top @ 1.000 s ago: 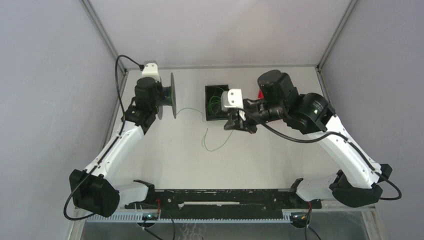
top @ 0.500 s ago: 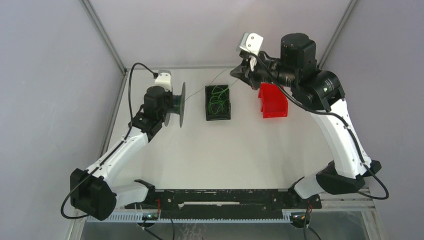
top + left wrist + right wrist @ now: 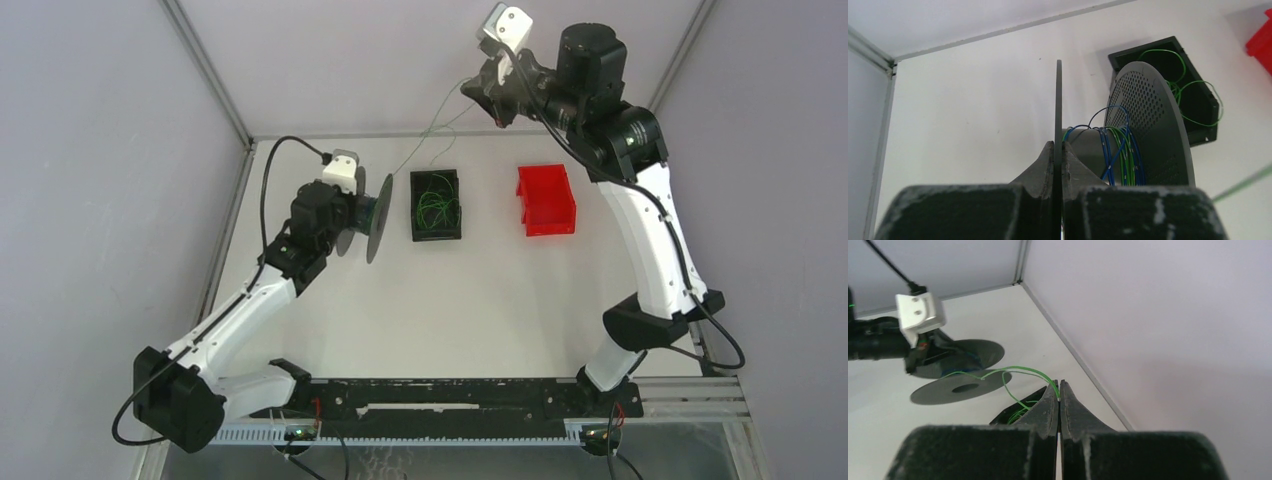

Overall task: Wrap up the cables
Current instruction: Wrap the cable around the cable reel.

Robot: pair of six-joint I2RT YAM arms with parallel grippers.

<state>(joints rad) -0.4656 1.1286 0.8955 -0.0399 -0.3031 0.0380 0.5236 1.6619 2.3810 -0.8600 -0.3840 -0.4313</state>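
I am looking at a white table (image 3: 450, 300) boxed in by plain grey walls (image 3: 90, 150) with metal corner posts (image 3: 205, 70). On the left, my left gripper (image 3: 1058, 150) is clamped tight on the thin near flange of a grey spool (image 3: 1148, 125), whose flanges stand upright; blue and green wire is wound on its hub. Right of it sits a black bin (image 3: 437, 237) holding a loose tangle of green cables (image 3: 433, 205), then, well apart, a red bin (image 3: 545, 200). Near the back wall the right gripper (image 3: 1060, 386) is raised high, its fingers pressed together on 1 green strand (image 3: 1018, 371) that runs down left towards the spool. From above, that strand is too thin for me to tell where it meets the spool. The left wrist view cuts the red bin to a corner, and the right gripper's fingers hide most of the black bin.
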